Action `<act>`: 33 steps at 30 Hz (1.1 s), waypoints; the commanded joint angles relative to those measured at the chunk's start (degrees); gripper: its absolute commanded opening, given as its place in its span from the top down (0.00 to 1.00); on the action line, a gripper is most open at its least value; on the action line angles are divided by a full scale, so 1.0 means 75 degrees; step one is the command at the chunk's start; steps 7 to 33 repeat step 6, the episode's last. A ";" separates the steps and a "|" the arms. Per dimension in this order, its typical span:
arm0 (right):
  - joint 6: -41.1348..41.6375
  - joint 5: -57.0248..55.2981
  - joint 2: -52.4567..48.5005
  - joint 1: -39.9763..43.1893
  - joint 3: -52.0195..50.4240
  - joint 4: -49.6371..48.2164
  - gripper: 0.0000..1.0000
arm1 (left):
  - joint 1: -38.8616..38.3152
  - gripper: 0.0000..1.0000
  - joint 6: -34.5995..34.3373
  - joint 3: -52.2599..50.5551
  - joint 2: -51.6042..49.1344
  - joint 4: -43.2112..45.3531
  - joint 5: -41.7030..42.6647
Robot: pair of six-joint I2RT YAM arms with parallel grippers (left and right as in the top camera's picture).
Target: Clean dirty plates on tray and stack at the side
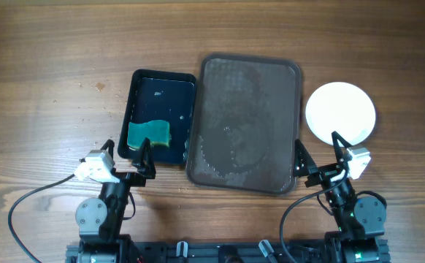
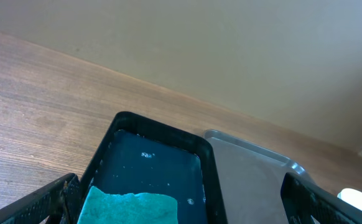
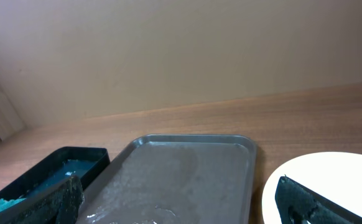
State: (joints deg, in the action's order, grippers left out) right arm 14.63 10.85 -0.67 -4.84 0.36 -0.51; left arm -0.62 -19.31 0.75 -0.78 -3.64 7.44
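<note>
A grey tray [image 1: 245,120] lies at the table's middle with wet streaks and no plates on it; it shows in the left wrist view [image 2: 249,180] and the right wrist view [image 3: 181,180]. A white plate [image 1: 340,112] lies on the table to the tray's right, also in the right wrist view [image 3: 330,180]. A teal sponge [image 1: 149,134] lies in a black water basin [image 1: 136,88] left of the tray, seen in the left wrist view [image 2: 128,208]. My left gripper [image 1: 128,155] is open and empty at the basin's near edge. My right gripper [image 1: 318,153] is open and empty near the tray's near right corner.
Both arm bases stand at the table's near edge, with a cable looping left of the left arm [image 1: 23,208]. Wooden tabletop [image 1: 52,58] spreads behind and left of the basin.
</note>
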 commanded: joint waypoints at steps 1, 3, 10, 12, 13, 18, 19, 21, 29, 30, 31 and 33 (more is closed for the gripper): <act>-0.0096 -0.0082 0.0052 -0.0026 -0.0009 -0.0044 0.00 | 0.0055 0.00 0.0119 -0.0052 0.0058 0.0012 0.0172; -0.0096 -0.0082 0.0052 -0.0026 -0.0009 -0.0044 0.00 | 0.0055 0.00 0.0119 -0.0052 0.0058 0.0012 0.0172; -0.0096 -0.0082 0.0052 -0.0026 -0.0009 -0.0044 0.01 | 0.0055 0.00 0.0122 -0.0052 0.0058 0.0012 0.0169; -0.0096 -0.0082 0.0052 -0.0026 -0.0009 -0.0044 0.01 | 0.0055 0.00 0.0122 -0.0052 0.0058 0.0012 0.0169; -0.0096 -0.0082 0.0052 -0.0026 -0.0009 -0.0044 0.01 | 0.0055 0.00 0.0122 -0.0052 0.0058 0.0012 0.0169; -0.0096 -0.0082 0.0052 -0.0026 -0.0009 -0.0044 0.01 | 0.0055 0.00 0.0122 -0.0052 0.0058 0.0012 0.0169; -0.0096 -0.0082 0.0052 -0.0026 -0.0009 -0.0044 0.01 | 0.0055 0.00 0.0122 -0.0052 0.0058 0.0012 0.0169; -0.0096 -0.0082 0.0052 -0.0026 -0.0009 -0.0044 0.01 | 0.0055 0.00 0.0122 -0.0052 0.0058 0.0012 0.0169; -0.0096 -0.0082 0.0052 -0.0026 -0.0009 -0.0044 0.01 | 0.0055 0.00 0.0122 -0.0052 0.0058 0.0012 0.0169; -0.0096 -0.0082 0.0052 -0.0026 -0.0009 -0.0044 0.01 | 0.0055 0.00 0.0122 -0.0052 0.0058 0.0012 0.0169; -0.0096 -0.0082 0.0052 -0.0026 -0.0009 -0.0044 0.01 | 0.0055 0.00 0.0122 -0.0052 0.0058 0.0012 0.0169; -0.0096 -0.0082 0.0052 -0.0026 -0.0009 -0.0044 0.01 | 0.0055 0.00 0.0122 -0.0052 0.0058 0.0012 0.0169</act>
